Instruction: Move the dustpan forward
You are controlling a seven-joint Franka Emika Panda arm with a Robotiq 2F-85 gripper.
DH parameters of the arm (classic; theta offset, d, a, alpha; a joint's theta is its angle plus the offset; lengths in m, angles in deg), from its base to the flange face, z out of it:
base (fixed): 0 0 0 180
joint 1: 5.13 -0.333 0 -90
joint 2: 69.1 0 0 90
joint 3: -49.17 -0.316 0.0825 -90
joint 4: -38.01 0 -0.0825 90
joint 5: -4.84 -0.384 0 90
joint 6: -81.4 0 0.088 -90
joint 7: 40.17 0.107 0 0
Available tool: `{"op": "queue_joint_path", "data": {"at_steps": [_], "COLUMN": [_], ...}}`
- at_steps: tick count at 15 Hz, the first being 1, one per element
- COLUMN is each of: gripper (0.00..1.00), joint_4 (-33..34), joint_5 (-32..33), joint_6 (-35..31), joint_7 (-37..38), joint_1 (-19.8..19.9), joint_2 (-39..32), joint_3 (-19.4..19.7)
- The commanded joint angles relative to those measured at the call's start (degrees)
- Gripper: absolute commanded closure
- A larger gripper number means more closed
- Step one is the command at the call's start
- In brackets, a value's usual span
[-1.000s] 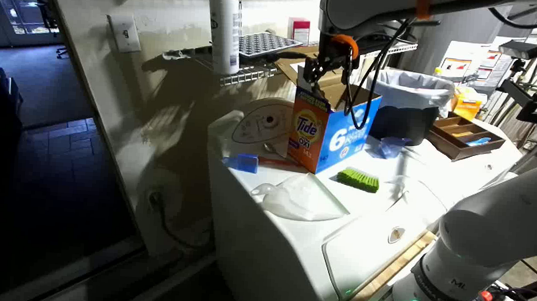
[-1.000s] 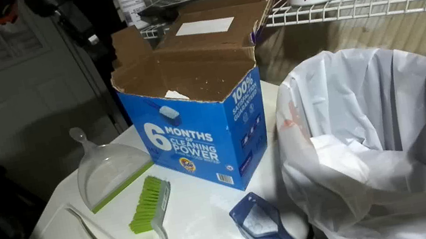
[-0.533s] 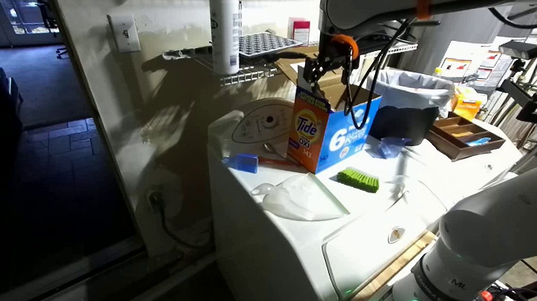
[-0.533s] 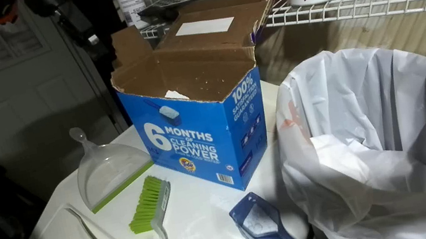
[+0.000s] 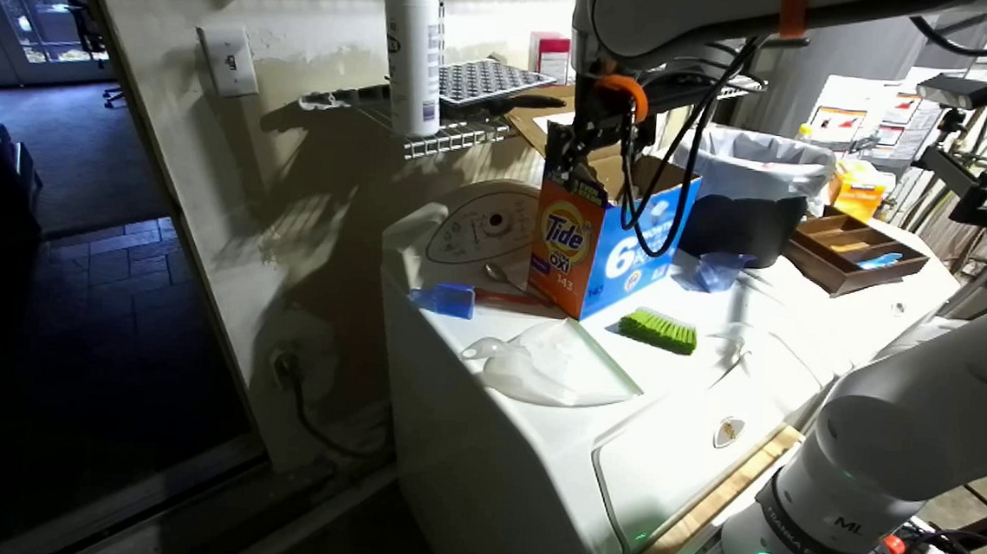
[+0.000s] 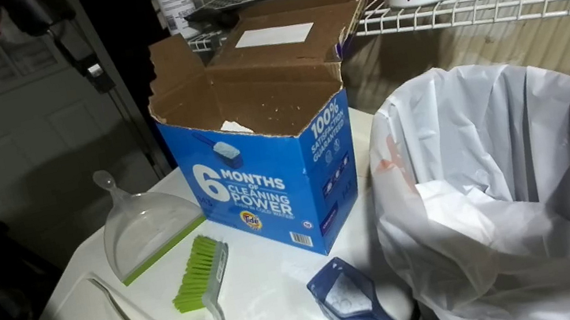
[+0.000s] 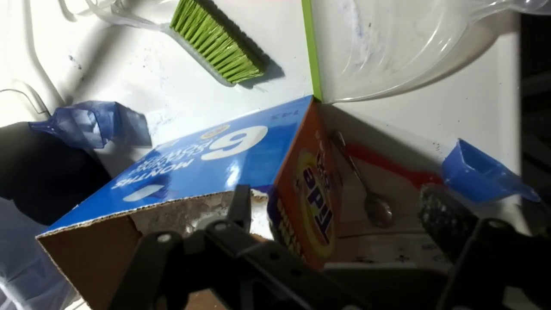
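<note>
Dustpan (image 6: pixel 147 228), clear with a green lip, lies on the white appliance top (image 6: pixel 272 303), left of centre in an exterior view, handle toward upper left; I have it at upper right in my wrist view. One lip end sits at the bottom corner of the upright carton (image 6: pixel 272 156), flaps raised; touching or just beside, I cannot tell. Green-bristled brush (image 6: pixel 200 274) near the lip. My tool (image 7: pixel 338 196) stands wide near the carton, fingers (image 7: pixel 445 219) at lower centre and lower right of the wrist view, orange side showing between them. Outward: spoon (image 7: pixel 379 210) and blue scoop (image 7: pixel 478 172), right in the wrist view; second scoop (image 6: pixel 344 293), darker, low centre in an exterior view; bag-lined bin (image 5: pixel 736 229) right of the carton in both exterior views.
</note>
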Motion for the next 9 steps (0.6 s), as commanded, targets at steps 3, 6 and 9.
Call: {"op": "queue_joint_path", "data": {"at_steps": [3,6,9], "gripper": [0.0,0.0,0.0], "joint_4": [-6.4,-9.9,-13.8], "joint_5": [0.2,-1.4,-1.9], "joint_6": [-1.9,-2.5,-5.6], "joint_7": [17.4,29.2,36.4], "joint_1": [-0.8,-1.4,-2.5], "joint_2": [4.9,4.7,3.0], "joint_3": [-4.0,-5.9,-5.8]}}
